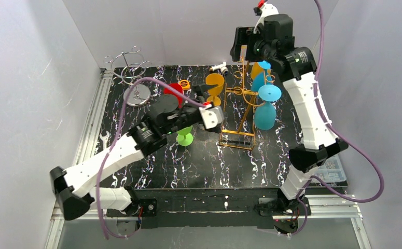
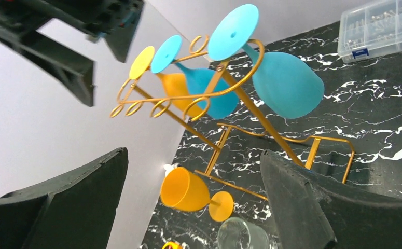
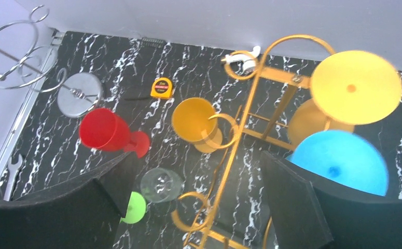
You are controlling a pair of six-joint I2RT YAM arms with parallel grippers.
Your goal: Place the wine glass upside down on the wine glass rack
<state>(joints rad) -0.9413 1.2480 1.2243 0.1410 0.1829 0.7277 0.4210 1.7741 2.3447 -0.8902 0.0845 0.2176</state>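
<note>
Two teal glasses (image 2: 287, 83) beyond left hand (image 2: 193, 205)

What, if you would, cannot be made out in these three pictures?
Green plastic wine glass: top view, largely under the left arm; right wrist view, only a sliver shows past a finger.
Clear wine glass: left wrist view, cut by the bottom edge.
Yellow tape measure: right wrist view, label too small to read.
Clear plastic parts box: top view, partly behind the right arm.

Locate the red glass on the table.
In the right wrist view, the red glass is left of the gold rack, between the silver stand's round base and the clear glass.
</note>
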